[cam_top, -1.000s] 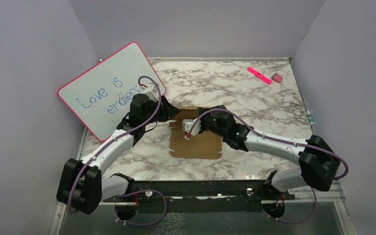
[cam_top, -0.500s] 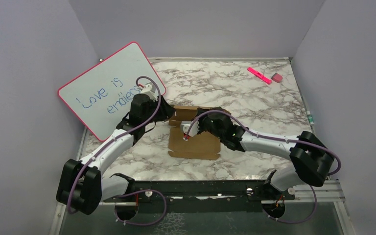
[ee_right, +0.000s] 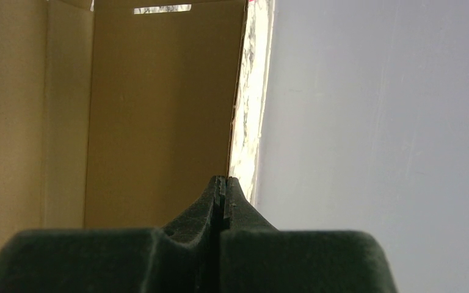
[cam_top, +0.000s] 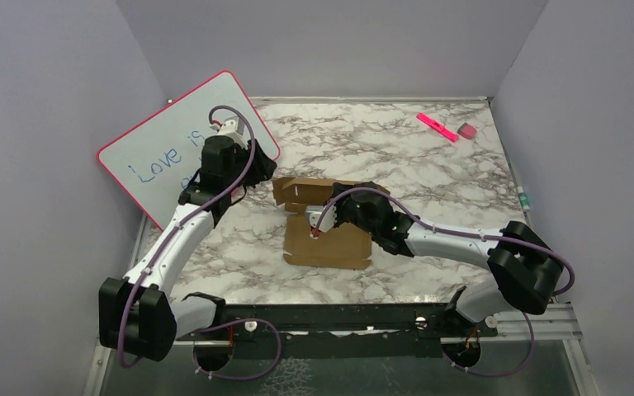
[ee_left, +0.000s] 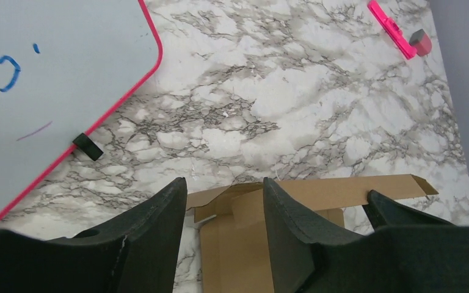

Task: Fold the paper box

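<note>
We are looking at the paper box (cam_top: 328,245) lying in the middle of the marble table (cam_top: 429,165), its base panel flat and its far flap standing partly raised, with the pink-framed whiteboard (cam_top: 165,140) leaning at the far left. Our left gripper (ee_left: 223,183) is hovering above the box's far left corner, its fingers standing apart and holding nothing. Our right gripper (cam_top: 318,228) is sitting well above the table at the edge of the raised flap, its fingers pressed tight together with the edge of the cardboard pinched between them.
</note>
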Robot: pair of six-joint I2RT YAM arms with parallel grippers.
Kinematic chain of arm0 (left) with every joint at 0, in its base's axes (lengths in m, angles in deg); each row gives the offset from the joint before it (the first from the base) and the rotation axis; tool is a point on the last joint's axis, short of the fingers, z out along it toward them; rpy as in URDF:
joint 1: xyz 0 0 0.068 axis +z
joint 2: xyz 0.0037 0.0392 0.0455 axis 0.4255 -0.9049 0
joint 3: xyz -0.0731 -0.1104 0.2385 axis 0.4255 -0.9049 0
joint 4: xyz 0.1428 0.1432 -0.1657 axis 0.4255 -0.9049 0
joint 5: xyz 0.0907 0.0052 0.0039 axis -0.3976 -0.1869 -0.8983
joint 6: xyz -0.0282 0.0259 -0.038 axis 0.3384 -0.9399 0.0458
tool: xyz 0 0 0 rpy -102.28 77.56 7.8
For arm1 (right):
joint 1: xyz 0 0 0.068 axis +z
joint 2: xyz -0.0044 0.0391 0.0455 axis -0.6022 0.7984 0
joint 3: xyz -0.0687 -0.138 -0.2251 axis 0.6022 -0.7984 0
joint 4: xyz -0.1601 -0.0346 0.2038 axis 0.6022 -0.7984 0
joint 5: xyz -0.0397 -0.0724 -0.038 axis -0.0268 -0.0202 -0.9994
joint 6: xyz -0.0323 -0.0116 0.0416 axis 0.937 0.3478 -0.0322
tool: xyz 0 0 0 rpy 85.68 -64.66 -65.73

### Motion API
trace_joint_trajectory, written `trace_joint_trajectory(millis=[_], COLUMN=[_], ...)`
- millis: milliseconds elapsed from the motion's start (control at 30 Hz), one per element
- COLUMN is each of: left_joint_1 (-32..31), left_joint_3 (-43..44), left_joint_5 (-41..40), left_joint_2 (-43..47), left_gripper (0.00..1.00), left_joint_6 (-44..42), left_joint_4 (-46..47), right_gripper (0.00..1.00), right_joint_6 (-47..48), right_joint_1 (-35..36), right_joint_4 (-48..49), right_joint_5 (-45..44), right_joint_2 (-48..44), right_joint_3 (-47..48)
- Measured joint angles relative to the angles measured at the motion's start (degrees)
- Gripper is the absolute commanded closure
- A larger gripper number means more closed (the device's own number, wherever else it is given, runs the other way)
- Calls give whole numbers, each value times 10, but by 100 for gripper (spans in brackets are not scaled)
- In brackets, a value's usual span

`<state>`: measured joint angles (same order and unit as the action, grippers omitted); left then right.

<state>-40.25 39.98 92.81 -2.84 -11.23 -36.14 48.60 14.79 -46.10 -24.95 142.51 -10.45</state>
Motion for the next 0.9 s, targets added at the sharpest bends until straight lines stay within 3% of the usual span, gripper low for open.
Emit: trace_joint_trajectory(millis=[300,500,900], left_joint_1=[7,7,7], left_joint_3=[105,131,162], left_joint_5=[5,21,97], left_joint_2=[-50,-85,-163], left_gripper=[47,46,53], left_joint_6=[-92,-184,-285], left_joint_4=[-134,-225,-252], right_gripper=[99,99,99], right_joint_6=[-1,-1,-5], right_joint_1=[0,0,0], right_joint_4=[-6,-8,-9], right_joint_5=[-1,-2,-2], right_joint_2=[2,2,2], right_joint_3=[1,1,2])
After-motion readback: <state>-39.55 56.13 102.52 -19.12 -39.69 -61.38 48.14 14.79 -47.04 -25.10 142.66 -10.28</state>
